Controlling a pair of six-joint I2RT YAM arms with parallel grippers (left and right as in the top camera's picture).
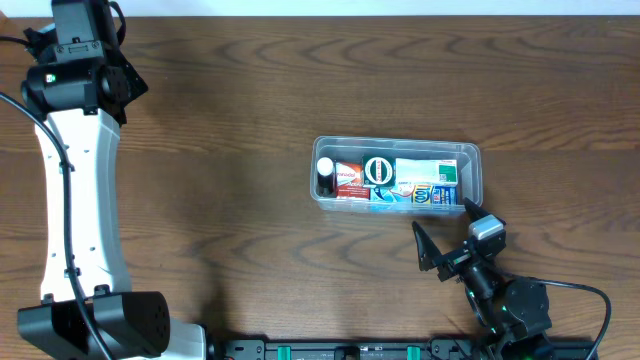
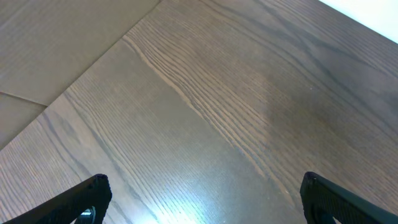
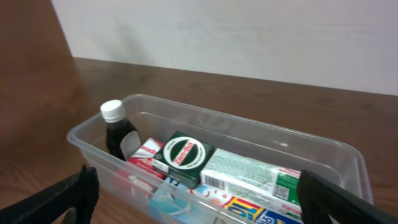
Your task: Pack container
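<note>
The container (image 1: 400, 141) is a clear rectangular bin right of the table's middle. Inside it are a dark bottle with a white cap (image 1: 325, 172) at the left end, a red box (image 1: 349, 180), a green round-label box (image 1: 380, 171), a white and green box (image 1: 428, 169) and a blue box (image 1: 410, 196). My right gripper (image 1: 444, 220) stands open just in front of the bin's near right corner, empty. The right wrist view shows the container (image 3: 81, 134), the bottle (image 3: 117, 132) and the green box (image 3: 184, 155) beyond my right gripper (image 3: 198, 180). My left gripper (image 2: 205, 183) is open over bare wood.
The left arm (image 1: 78, 180) runs along the table's left edge from the near side to the far corner. The right arm's base (image 1: 515, 310) sits at the near edge. A pale wall (image 3: 249, 37) rises behind the table.
</note>
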